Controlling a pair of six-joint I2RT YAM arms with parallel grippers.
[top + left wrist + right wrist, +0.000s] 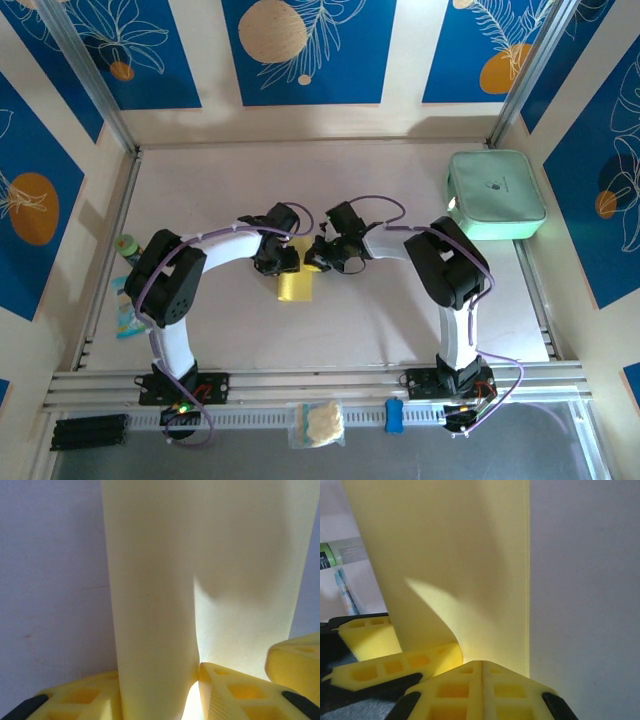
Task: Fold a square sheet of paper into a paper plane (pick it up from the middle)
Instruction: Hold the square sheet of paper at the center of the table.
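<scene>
The yellow sheet of paper (295, 286) is folded over and lying at mid-table between both grippers. My left gripper (283, 257) is part open around it. In the left wrist view the pale sheet (210, 565) runs as a curled fold out of the left gripper (160, 682), between the yellow fingers (235, 692). My right gripper (320, 256) meets it from the right. In the right wrist view its two pads are pressed together at the right gripper (482, 666) on the paper's lower edge, and the sheet (455, 555) lies on the table beyond. No finished paper plane is in view.
A mint-green case (496, 195) sits at the back right. A green bottle (127, 246) and a blue packet (125, 305) lie by the left wall. On the front rail are a cream wad in a clear bag (318, 424) and a small blue piece (394, 415).
</scene>
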